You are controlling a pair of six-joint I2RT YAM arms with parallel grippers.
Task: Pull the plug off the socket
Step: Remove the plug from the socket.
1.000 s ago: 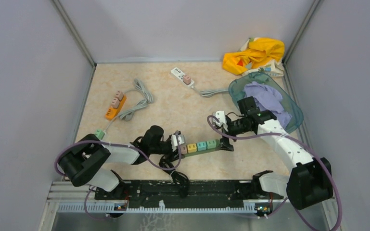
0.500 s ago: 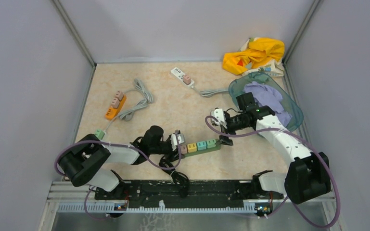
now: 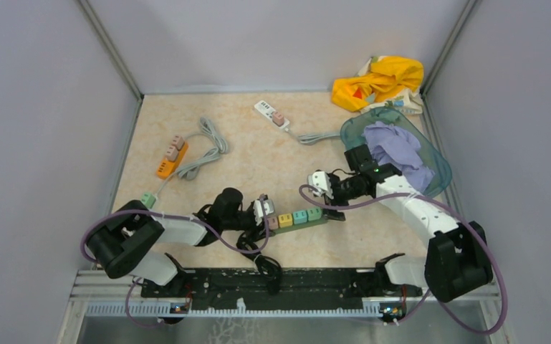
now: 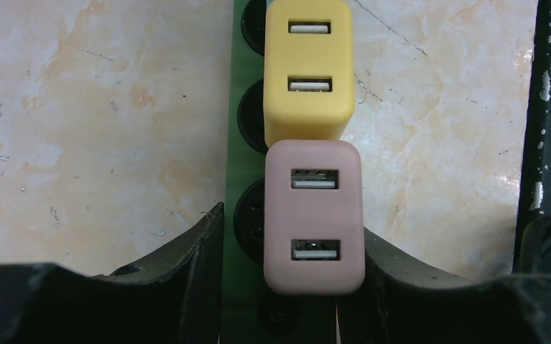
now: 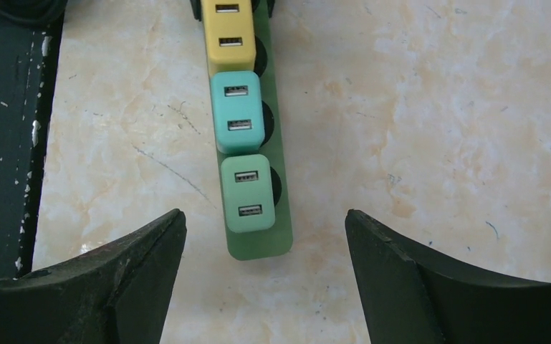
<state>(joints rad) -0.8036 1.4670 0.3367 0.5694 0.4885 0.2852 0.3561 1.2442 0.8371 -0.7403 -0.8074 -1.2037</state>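
**Entry: power strip with four plugs, right end plug about to be taken**

**Item.** Long green plastic power strip [image 5: 261, 247] on the beige marble-patterned table [image 3: 258, 158]. It lies close to the table's near edge, about midway along it, with its long axis running roughly parallel to that edge.

**Fitted.** Four blocky USB charger plugs stand in a row, touching one another. From the strip's left end they are the pink plug [image 4: 314, 215], the yellow plug [image 5: 226, 32], the teal plug [image 5: 235, 112] and the light-green plug [image 5: 247, 193]. All four are seated in their sockets.

**Left gripper** [image 4: 290, 229]. Narrow, clamped across the strip's left end. One finger bears on the strip's edge and the other on the side of the pink plug. Judged to be pinning the strip down.

**Right gripper** [image 5: 264, 215]. Jaws wide, holding nothing. The fingers straddle the strip's right end, one on each side, and both are well apart from the light-green plug.

**Governing relation.** The light-green plug sits last in the row, at the end toward the right arm, so that arm is the nearer one. The plug lies between the right fingers, a little off their midline. Its long axis follows the strip and points away from the wrist, so the jaws would close across its narrow width. How far the fingertips stand above the table cannot be told.

**Status.** Judged: plug not yet gripped; closing and pulling it away from the strip remain.
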